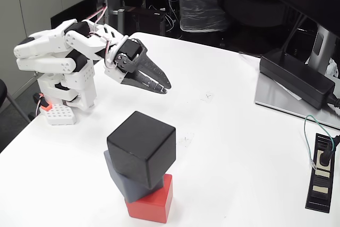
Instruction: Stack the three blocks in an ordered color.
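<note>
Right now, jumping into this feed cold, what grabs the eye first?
The crooked stack near the front of the table: black block on top, blue-grey block under it, red block at the bottom, each twisted off the one below. Behind it at left, the white arm is folded back, its gripper apart from the stack, holding nothing.

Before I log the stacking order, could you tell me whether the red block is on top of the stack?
No, the red block sits at the bottom, with the blue-grey block on it and the black block on top.
</note>
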